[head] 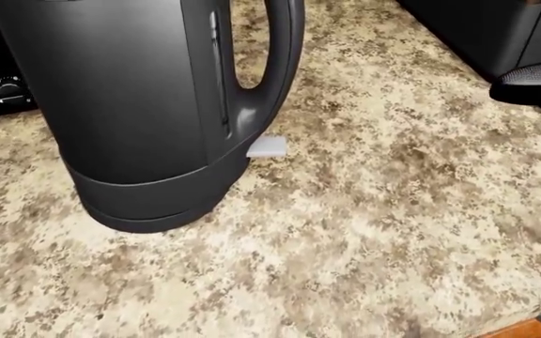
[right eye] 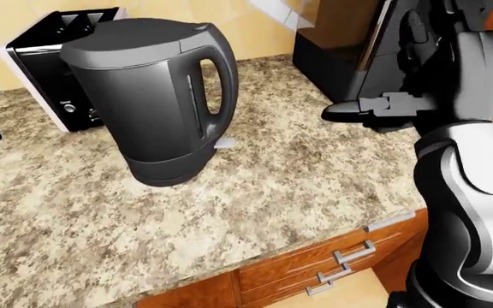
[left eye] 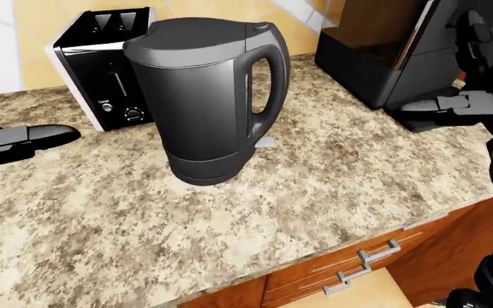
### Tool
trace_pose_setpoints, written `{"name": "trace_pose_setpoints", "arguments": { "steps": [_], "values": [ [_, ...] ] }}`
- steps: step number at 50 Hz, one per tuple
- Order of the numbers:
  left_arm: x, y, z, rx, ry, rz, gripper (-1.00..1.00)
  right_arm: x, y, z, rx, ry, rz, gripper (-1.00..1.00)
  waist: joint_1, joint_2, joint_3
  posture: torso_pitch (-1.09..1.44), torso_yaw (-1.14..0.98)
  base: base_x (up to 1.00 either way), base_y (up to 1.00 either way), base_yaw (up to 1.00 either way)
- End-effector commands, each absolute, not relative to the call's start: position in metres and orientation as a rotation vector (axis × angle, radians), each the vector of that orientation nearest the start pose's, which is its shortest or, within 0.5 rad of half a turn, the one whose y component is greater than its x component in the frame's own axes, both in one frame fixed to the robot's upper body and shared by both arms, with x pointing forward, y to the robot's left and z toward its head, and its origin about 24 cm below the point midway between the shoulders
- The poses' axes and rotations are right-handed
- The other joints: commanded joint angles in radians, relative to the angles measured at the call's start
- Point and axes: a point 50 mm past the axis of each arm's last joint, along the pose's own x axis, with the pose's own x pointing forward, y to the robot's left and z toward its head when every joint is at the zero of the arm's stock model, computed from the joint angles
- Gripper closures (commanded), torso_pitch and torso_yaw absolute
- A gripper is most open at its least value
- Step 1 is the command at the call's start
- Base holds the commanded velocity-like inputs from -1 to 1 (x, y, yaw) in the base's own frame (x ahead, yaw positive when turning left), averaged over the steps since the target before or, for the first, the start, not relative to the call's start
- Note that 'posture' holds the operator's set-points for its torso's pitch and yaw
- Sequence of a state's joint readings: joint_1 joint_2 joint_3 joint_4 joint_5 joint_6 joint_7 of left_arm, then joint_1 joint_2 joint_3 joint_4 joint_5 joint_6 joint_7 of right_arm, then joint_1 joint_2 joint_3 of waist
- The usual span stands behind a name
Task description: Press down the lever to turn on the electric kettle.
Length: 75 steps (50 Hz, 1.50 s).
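Two hands hover over the granite counter (left eye: 332,186), neither touching anything. The right hand (right eye: 383,108) has its fingers stretched flat and empty, well right of the electric kettle (left eye: 204,96). The left hand (left eye: 19,138) is likewise released at the left edge. The kettle's small grey lever (head: 266,146) juts out under the handle, beside a toaster (left eye: 105,64).

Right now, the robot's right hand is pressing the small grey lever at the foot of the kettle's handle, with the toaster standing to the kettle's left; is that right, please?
Not quite: the right hand is not on the lever. In the right-eye view it hovers well to the right of the kettle, fingers open, touching nothing. The lever does sit at the foot of the handle, and the toaster does stand to the kettle's left.
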<state>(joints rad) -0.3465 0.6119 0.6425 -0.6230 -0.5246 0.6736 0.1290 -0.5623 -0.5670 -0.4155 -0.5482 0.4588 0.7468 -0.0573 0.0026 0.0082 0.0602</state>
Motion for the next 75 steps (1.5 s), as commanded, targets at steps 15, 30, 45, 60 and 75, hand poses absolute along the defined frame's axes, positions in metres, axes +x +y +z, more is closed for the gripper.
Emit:
{"name": "trace_pose_setpoints", "arguments": {
  "steps": [15, 30, 45, 60, 75],
  "values": [
    [0.207, 0.286, 0.294, 0.128, -0.593, 0.341, -1.00, 0.260, -0.233, 0.298, -0.162, -0.455, -0.130, -1.00, 0.001, 0.006, -0.020, 0.00, 0.00, 0.00, 0.00, 0.00],
    [0.206, 0.285, 0.294, 0.127, -0.594, 0.339, -1.00, 0.254, -0.213, 0.295, -0.163, -0.438, -0.009, -1.00, 0.001, 0.010, -0.025, 0.00, 0.00, 0.00, 0.00, 0.00],
    [0.206, 0.285, 0.295, 0.126, -0.595, 0.337, -1.00, 0.278, -0.198, 0.294, -0.085, -0.317, 0.058, -1.00, -0.003, 0.016, -0.028, 0.00, 0.00, 0.00, 0.00, 0.00],
    [0.206, 0.284, 0.295, 0.125, -0.594, 0.336, -1.00, 0.299, -0.185, 0.285, -0.130, -0.279, 0.096, -1.00, -0.004, 0.022, -0.026, 0.00, 0.00, 0.00, 0.00, 0.00],
    [0.206, 0.284, 0.295, 0.125, -0.594, 0.335, -1.00, 0.328, -0.178, 0.280, -0.122, -0.218, 0.127, -1.00, -0.008, 0.029, -0.027, 0.00, 0.00, 0.00, 0.00, 0.00]
  ]
}}
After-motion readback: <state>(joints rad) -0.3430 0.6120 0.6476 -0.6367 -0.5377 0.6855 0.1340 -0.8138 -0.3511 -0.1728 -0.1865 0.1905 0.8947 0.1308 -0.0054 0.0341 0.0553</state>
